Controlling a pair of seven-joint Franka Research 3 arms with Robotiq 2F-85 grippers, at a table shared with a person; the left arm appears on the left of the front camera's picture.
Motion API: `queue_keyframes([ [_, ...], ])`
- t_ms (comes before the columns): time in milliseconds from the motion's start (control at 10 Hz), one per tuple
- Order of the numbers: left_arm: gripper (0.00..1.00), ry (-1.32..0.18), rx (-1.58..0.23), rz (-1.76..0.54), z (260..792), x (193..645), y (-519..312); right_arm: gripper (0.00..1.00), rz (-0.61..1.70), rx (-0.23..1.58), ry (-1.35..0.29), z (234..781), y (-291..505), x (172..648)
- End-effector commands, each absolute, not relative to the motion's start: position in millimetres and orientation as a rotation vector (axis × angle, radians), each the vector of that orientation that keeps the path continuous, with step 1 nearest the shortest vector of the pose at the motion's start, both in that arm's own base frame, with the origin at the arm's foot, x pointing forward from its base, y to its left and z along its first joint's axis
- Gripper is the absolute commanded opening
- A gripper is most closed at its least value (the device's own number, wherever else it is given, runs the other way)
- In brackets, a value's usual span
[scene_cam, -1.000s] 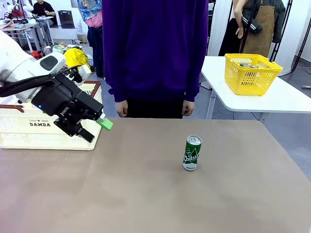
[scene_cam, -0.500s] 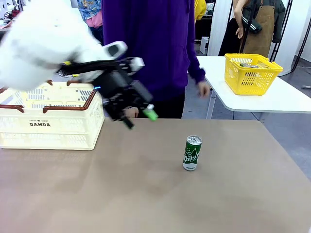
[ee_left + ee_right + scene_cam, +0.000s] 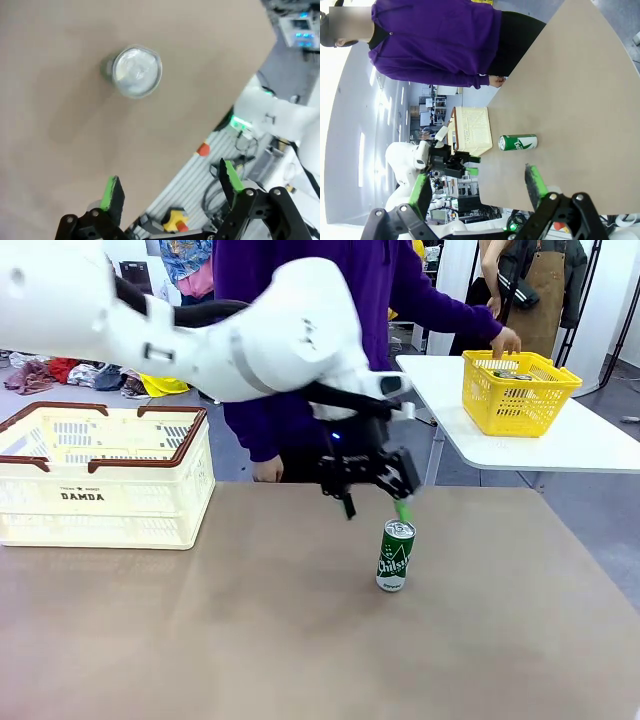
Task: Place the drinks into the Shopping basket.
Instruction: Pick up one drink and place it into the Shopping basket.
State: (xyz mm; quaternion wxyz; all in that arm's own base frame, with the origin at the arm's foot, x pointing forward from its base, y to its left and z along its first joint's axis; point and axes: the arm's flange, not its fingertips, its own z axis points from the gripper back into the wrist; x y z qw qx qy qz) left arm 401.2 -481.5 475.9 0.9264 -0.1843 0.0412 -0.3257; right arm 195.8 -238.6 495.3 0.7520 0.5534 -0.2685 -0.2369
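A green drink can [image 3: 396, 555] with white lettering stands upright on the brown table, right of centre. My left arm reaches across the table, and my left gripper [image 3: 375, 507] hangs open just above and behind the can, its green pad [image 3: 403, 510] near the can's top. From the left wrist I look down on the can's silver top [image 3: 136, 71], ahead of my open left gripper [image 3: 172, 186]. The cream Shopping basket [image 3: 130, 510] sits at the table's left edge. My right gripper [image 3: 477, 187] is open and empty, away from the can [image 3: 518, 142] and the basket [image 3: 470, 131].
A person in a purple top stands at the far side, one hand [image 3: 505, 340] on a yellow mesh basket [image 3: 520, 390] on a white side table at the right. Bare tabletop lies between the can and the cream basket.
My left arm swung from beside the cream basket rightward across the table to just above the can. The person's arm reached out to the yellow basket.
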Motion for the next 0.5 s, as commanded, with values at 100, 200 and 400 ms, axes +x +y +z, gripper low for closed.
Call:
queue_keyframes([
  [100,1.0,-0.032,-0.217,-0.562,463,399,-519,1.0,-0.495,1.223,-0.611,497,-239,197],
  [200,1.0,0.031,-0.146,-0.424,461,407,-523,1.0,-0.495,1.223,-0.611,497,-239,197],
  [400,1.0,-0.004,-0.294,-0.649,461,388,-515,1.0,-0.495,1.223,-0.611,497,-239,197],
])
